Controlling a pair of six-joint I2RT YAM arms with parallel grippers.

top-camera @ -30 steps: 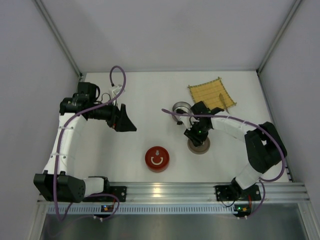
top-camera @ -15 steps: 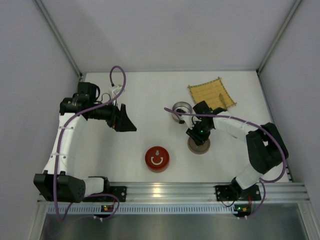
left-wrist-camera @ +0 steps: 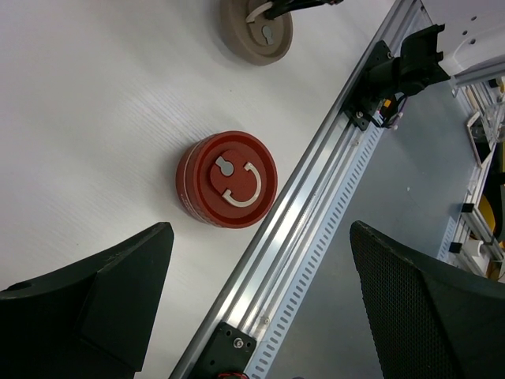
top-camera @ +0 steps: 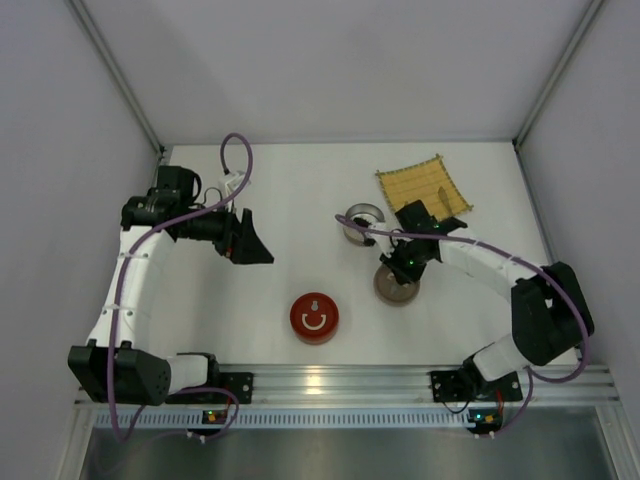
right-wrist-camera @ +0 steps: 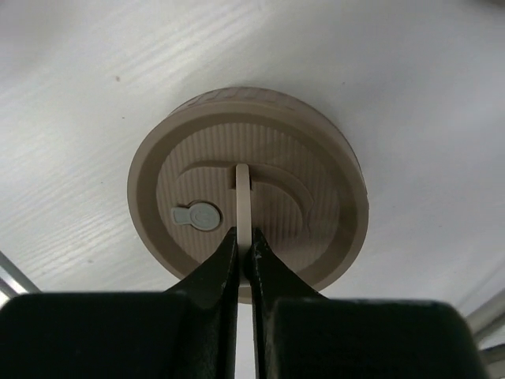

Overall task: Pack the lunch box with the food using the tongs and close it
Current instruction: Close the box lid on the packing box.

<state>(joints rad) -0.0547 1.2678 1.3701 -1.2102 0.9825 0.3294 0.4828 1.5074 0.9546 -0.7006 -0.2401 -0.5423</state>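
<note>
My right gripper (right-wrist-camera: 245, 249) is shut on the thin upright handle (right-wrist-camera: 244, 197) of a round beige lunch box lid (right-wrist-camera: 316, 229). In the top view this lid (top-camera: 397, 290) sits right of centre, under that gripper (top-camera: 408, 262). A red round lidded container (top-camera: 314, 317) stands near the front middle and also shows in the left wrist view (left-wrist-camera: 227, 179). My left gripper (left-wrist-camera: 260, 300) hangs open and empty at the left (top-camera: 255, 245), high over the table. The slim tongs (top-camera: 447, 205) lie on the yellow mat (top-camera: 420, 185). The food is out of view.
A small steel bowl (top-camera: 362, 222) stands just left of my right wrist, with a purple cable crossing over it. The aluminium rail (top-camera: 340, 378) runs along the near edge. Grey walls close in the table on three sides.
My right gripper's fingers have closed on the lid's handle, and the right arm has swung slightly to the right. The left arm has not moved.
</note>
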